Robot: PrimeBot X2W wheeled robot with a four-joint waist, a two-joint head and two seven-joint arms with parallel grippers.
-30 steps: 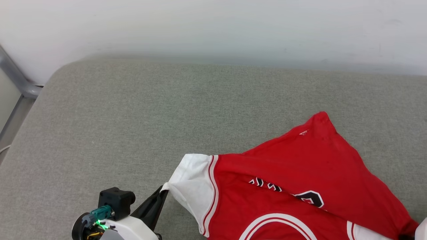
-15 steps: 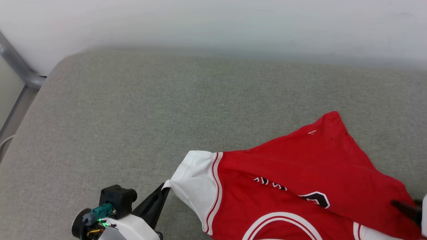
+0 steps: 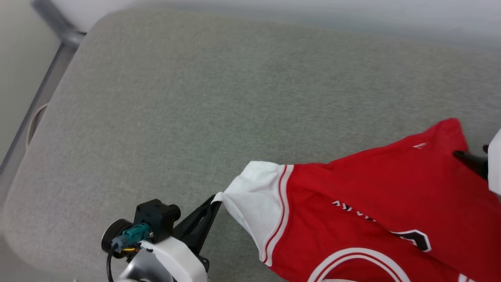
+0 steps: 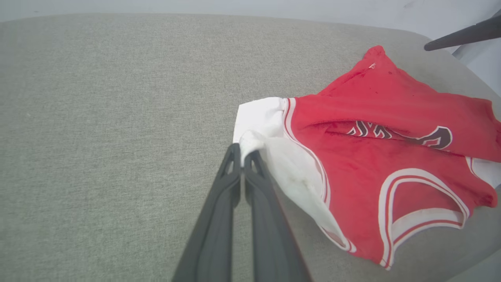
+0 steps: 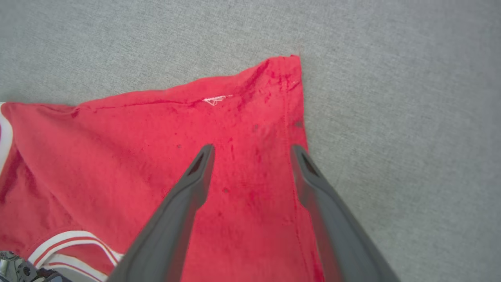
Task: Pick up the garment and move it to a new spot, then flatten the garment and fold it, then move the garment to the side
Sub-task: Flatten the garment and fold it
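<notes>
Garment (image 3: 372, 188) lies near-right on the cushion (image 3: 195, 98), long axis left to right. Left end effector (image 4: 243, 150) is clamped on the white sleeve (image 4: 260, 113) tip. Right end effector (image 5: 252, 148) — fingers apart — hovers over the far-right red corner (image 5: 287, 68), just ahead of its tips.

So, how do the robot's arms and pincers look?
The left pincer and right pincer each have two long, dark grey, tapering fingers. The left wrist has a white shell, a black block and a teal connector with a black cable.
</notes>
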